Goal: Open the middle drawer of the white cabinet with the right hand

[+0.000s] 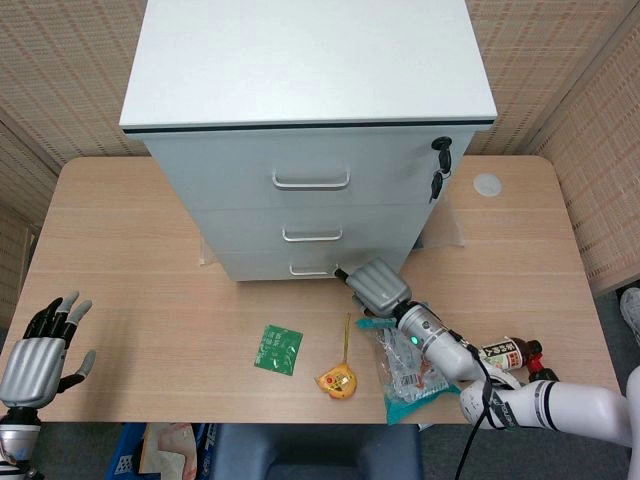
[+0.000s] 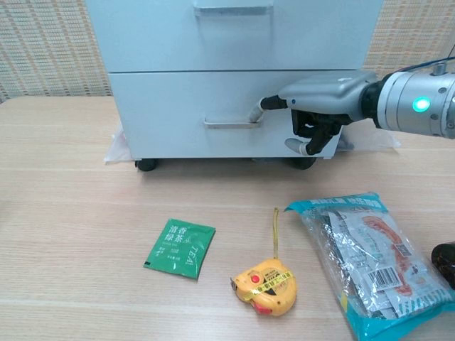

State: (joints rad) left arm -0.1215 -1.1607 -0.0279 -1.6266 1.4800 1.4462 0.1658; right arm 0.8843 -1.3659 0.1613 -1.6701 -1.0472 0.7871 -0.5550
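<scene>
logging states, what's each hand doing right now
Left hand: open, holding nothing.
Right hand: fingers curled in, one fingertip at the bottom drawer handle, gripping nothing.

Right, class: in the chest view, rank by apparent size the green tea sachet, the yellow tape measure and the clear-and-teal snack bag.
1. Clear-and-teal snack bag, clearly largest.
2. Green tea sachet and yellow tape measure: too alike to rank; the measure lies nearer the camera.
</scene>
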